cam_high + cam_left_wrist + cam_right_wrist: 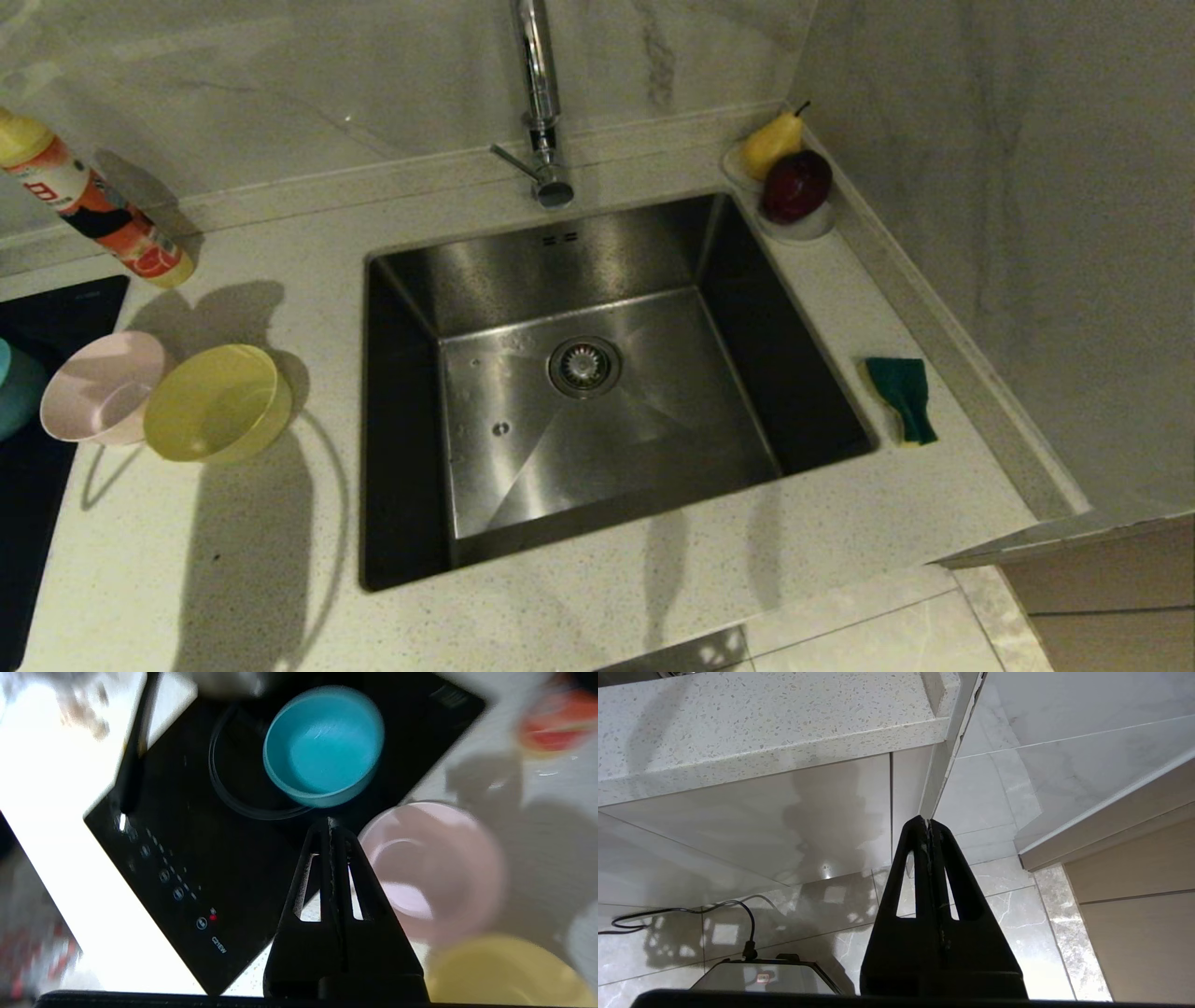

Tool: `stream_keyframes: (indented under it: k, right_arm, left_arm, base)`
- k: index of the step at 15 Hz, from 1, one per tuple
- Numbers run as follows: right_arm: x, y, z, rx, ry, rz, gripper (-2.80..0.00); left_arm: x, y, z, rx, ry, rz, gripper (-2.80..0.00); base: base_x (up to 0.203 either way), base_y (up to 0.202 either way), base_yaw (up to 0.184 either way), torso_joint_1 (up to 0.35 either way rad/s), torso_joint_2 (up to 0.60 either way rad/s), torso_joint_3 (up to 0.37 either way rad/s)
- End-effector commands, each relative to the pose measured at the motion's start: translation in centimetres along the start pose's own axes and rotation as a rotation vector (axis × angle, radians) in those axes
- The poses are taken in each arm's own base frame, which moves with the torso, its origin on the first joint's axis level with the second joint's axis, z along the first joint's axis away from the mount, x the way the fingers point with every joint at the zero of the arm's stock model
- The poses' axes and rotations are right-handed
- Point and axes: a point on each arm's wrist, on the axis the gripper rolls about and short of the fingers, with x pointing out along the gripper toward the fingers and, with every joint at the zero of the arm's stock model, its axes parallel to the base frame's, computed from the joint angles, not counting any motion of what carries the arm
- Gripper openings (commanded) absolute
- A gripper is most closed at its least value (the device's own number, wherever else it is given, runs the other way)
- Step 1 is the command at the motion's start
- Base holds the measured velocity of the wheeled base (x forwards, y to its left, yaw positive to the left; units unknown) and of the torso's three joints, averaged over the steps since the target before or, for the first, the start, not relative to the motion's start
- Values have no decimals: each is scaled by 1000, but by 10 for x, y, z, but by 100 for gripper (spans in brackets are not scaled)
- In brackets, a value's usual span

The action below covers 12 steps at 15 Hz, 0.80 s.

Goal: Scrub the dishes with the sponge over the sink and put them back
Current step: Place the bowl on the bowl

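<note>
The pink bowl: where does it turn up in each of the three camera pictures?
Head view: pink bowl at the left edge, on the counter beside the yellow bowl.
Left wrist view: pink bowl right of centre, just past the shut left gripper.
Right wrist view: not in it.
Shared landmark: the yellow bowl next to it in both.

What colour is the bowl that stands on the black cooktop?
Light blue bowl; the left wrist view shows it best.
</note>
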Motion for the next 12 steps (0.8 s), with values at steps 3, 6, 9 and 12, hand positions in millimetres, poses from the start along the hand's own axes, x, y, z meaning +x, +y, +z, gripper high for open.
stream_keyframes:
  k: [3, 6, 9, 12]
  right_arm:
    - [0, 0, 0, 0, 2, -1, -280]
    - [0, 0, 0, 0, 2, 0, -280]
    - [0, 0, 0, 0, 2, 0, -280]
    - [0, 0, 0, 0, 2, 0, -280]
  left_arm:
    - [42, 3, -21, -4, 200, -6, -280]
    - [55, 2, -32, 4, 291, -24, -280]
    - [70, 5, -37, -15, 356, -18, 0]
    - [86, 11, -45, -57, 448, -65, 0]
  base:
    - [0, 0, 0, 0, 0, 0]
    - [0, 0, 0, 0, 0, 0]
    - [0, 0, 0, 0, 0, 0]
    - [0, 0, 0, 0, 0, 0]
